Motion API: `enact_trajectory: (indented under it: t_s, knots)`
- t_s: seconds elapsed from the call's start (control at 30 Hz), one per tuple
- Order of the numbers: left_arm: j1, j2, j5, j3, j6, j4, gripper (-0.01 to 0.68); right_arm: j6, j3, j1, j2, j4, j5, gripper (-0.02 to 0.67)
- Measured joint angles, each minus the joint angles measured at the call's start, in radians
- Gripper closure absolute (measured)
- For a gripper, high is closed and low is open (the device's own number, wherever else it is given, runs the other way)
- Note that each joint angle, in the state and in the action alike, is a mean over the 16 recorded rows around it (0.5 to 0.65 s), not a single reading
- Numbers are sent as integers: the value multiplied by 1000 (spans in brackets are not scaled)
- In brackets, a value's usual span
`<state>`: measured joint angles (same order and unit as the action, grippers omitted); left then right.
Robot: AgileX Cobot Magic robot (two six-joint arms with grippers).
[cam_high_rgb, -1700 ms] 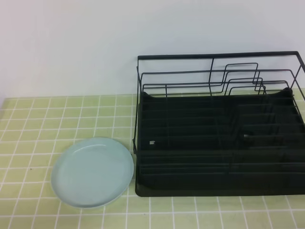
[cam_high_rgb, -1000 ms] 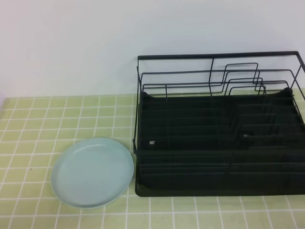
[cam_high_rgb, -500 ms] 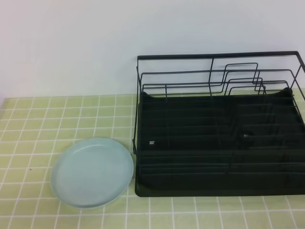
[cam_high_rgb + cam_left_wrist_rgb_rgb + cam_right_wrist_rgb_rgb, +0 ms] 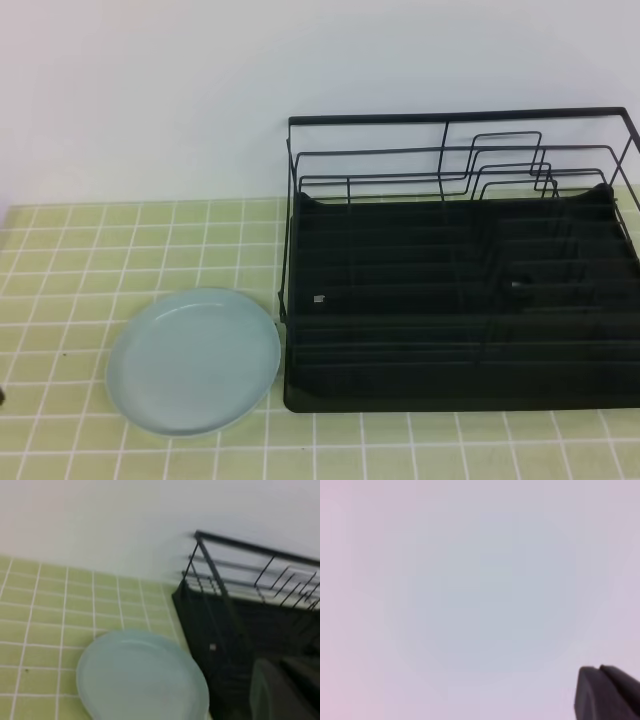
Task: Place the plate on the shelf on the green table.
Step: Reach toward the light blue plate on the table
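Note:
The plate (image 4: 193, 362), round, pale mint-blue and glossy, lies flat on the green table (image 4: 120, 250), just left of the shelf. In the left wrist view the plate (image 4: 142, 677) sits low in the middle. The shelf (image 4: 460, 290) is a black wire rack with a ribbed tray base, and it holds nothing. It also fills the right side of the left wrist view as the shelf (image 4: 240, 610). My left gripper (image 4: 279, 666) is a blurred dark shape at the lower right, shut and to the right of the plate. My right gripper (image 4: 601, 671) is shut, holds nothing and faces a blank wall.
A plain white wall (image 4: 150, 100) rises behind the tiled surface. The shelf's near left corner stands almost against the plate's rim. A thin dark sliver (image 4: 2, 396) shows at the left edge of the high view.
A dark sliver has come in at the left edge of the high view. The plate and the shelf have not moved.

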<state>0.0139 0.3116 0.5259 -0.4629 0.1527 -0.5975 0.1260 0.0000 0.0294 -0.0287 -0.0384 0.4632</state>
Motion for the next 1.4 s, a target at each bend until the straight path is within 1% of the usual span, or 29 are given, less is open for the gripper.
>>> enact_trajectory:
  t_s: [0.07,0.17,0.27,0.37,0.43,0.53,0.67,0.83,0.97,1.03,1.17,1.3,1.4]
  knots:
    - [0,75,22,-42,36,0,673,31,-29,0,2,-10,17,652]
    - [0,188,49,-100,78,0,673,70,-96,0,18,-5,-35,652]
    - [0,300,69,-148,103,0,671,89,-180,0,56,26,-146,652]
    - [0,406,84,-184,112,4,658,58,-273,0,106,77,-289,652]
    - [0,474,92,-201,111,11,636,27,-333,0,139,118,-382,652]
    - [0,573,94,-217,105,25,582,-23,-407,0,188,168,-494,652]
    - [0,702,75,-226,96,46,491,-60,-465,0,241,158,-583,652]
    - [0,855,25,-232,87,72,380,-113,-486,0,260,42,-691,652]
    - [0,973,-11,-253,86,82,321,-174,-487,0,259,-108,-813,652]
    - [0,1029,-24,-270,85,84,308,-217,-487,0,259,-192,-882,652]
    - [0,1131,-40,-317,83,84,305,-342,-487,0,261,-336,-1011,652]
    - [0,1224,-38,-374,80,84,305,-467,-487,0,264,-443,-1108,652]
    - [0,1285,-32,-417,79,84,305,-524,-487,0,264,-506,-1173,652]
